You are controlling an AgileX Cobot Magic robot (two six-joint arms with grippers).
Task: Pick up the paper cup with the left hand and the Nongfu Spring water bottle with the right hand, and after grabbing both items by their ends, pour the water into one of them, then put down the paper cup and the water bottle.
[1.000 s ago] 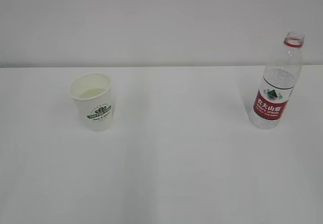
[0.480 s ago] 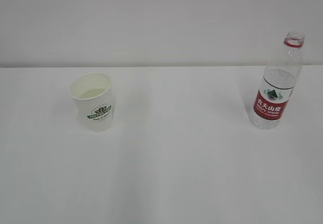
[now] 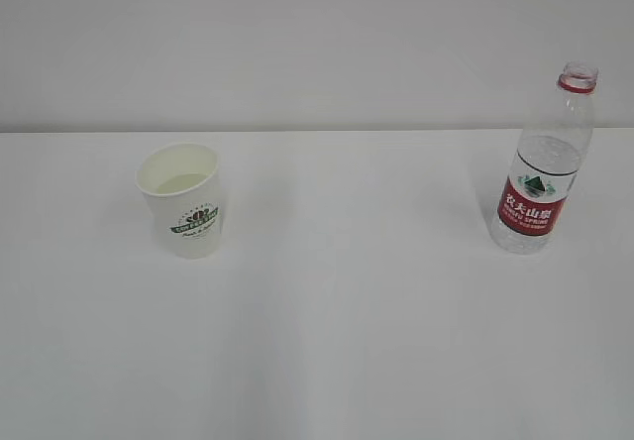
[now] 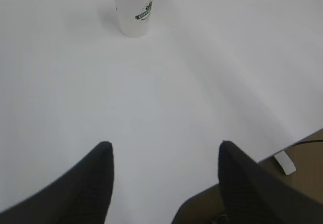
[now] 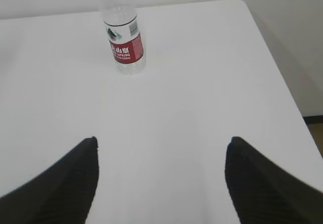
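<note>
Both grippers, left [image 4: 164, 146] and right [image 5: 161, 141], are seen spread wide and empty above the table [image 3: 357, 341], well short of the upright cup [image 3: 181, 199] at left and bottle [image 3: 543, 163] at right.

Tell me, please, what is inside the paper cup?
The paper cup shows a pale liquid surface low inside, probably water. Its front wall hides how deep it is.

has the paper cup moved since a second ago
No. The paper cup stands at the same spot below the table's back edge, upright as before.
</note>
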